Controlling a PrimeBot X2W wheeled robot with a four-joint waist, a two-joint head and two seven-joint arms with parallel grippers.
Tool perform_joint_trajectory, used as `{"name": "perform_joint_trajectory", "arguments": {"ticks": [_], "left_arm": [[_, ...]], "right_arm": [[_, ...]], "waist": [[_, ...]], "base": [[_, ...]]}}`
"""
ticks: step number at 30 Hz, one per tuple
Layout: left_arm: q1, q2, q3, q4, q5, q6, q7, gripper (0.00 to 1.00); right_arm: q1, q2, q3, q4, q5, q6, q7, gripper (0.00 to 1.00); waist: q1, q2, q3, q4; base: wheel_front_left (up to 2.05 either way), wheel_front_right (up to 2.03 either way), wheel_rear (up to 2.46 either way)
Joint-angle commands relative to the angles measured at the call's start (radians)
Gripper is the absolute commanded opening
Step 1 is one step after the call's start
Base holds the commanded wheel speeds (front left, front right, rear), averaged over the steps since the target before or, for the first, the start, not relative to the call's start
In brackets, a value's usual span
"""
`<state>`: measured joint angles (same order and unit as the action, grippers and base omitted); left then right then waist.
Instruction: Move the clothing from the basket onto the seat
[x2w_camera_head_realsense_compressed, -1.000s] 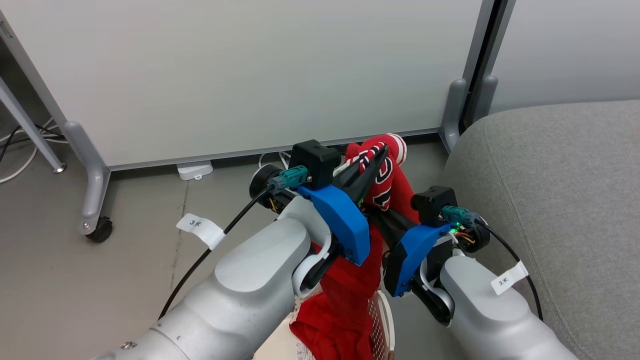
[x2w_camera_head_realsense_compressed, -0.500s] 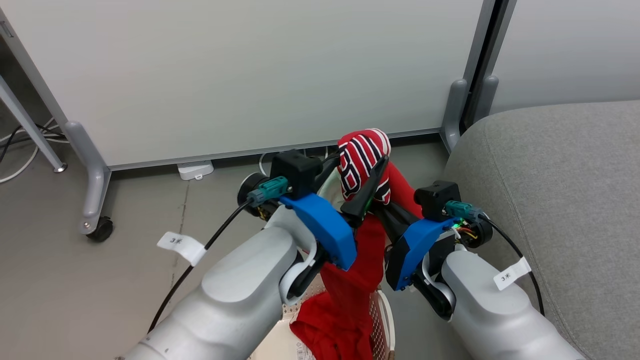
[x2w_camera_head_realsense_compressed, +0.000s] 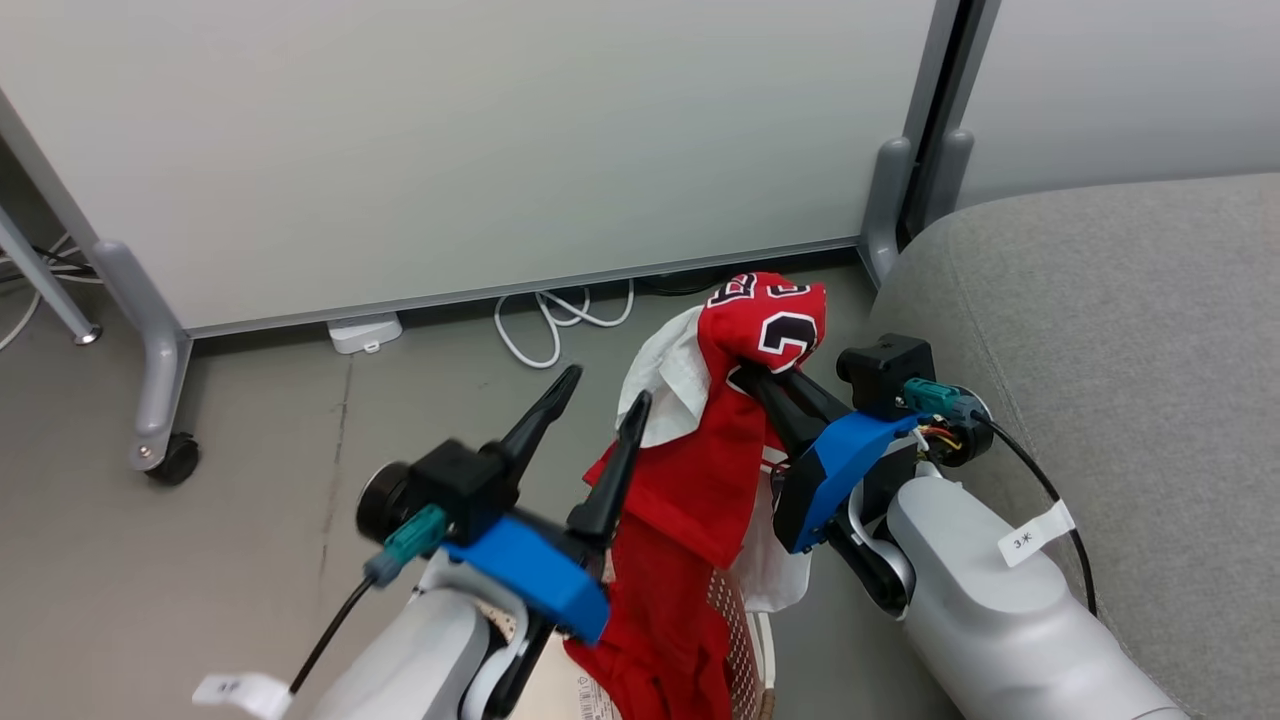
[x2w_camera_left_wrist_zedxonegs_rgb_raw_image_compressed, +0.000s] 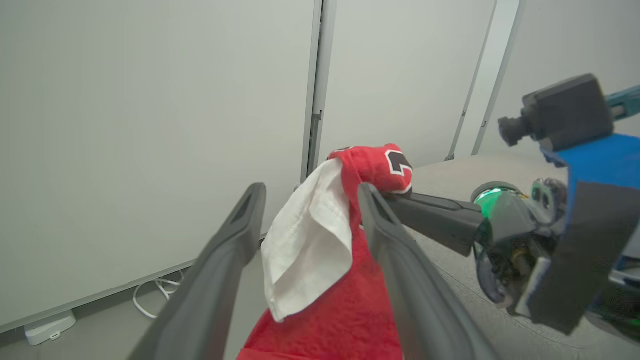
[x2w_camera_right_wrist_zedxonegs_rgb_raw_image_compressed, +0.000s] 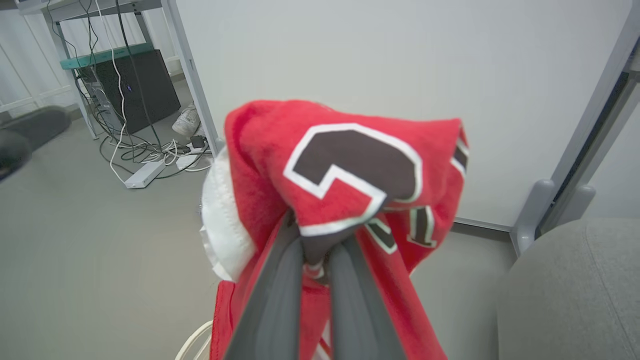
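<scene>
Clothing (x2w_camera_head_realsense_compressed: 722, 470): hangs pinched high between closed fingers of right gripper (x2w_camera_head_realsense_compressed: 752, 374), trailing down into basket (x2w_camera_head_realsense_compressed: 766, 648), just left of seat (x2w_camera_head_realsense_compressed: 1100, 330). Left gripper (x2w_camera_head_realsense_compressed: 607, 386): spread wide, empty, just left of it.

A large white partition panel (x2w_camera_head_realsense_compressed: 450, 150) is carried on grey metal legs (x2w_camera_head_realsense_compressed: 150, 330), 1 fitted with a black caster (x2w_camera_head_realsense_compressed: 172, 463). A looped white cable (x2w_camera_head_realsense_compressed: 560, 315) and a small white plastic box (x2w_camera_head_realsense_compressed: 362, 332) are laid on the smooth grey floor (x2w_camera_head_realsense_compressed: 200, 560) at its base.
</scene>
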<state>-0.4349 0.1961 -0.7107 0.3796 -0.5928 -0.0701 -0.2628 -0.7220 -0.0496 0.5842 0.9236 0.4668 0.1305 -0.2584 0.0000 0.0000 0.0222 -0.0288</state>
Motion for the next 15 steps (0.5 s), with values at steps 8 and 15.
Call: {"name": "perform_joint_trajectory", "arguments": {"ticks": [8, 15], "left_arm": [[0.232, 0.009, 0.223, -0.142, 0.177, 0.008, -0.003, 1.00], [0.360, -0.021, 0.376, -0.203, 0.265, -0.012, -0.003, 1.00]], "right_arm": [[0.030, -0.009, -0.014, -0.048, -0.026, 0.000, 0.004, 0.00], [0.041, -0.012, -0.026, -0.078, -0.041, 0.000, 0.018, 0.00]], "waist": [[0.0000, 0.0000, 0.010, -0.074], [0.0000, 0.0000, 0.022, -0.152]], "base": [[0.00, 0.00, 0.00], [0.00, 0.00, 0.00]]}}
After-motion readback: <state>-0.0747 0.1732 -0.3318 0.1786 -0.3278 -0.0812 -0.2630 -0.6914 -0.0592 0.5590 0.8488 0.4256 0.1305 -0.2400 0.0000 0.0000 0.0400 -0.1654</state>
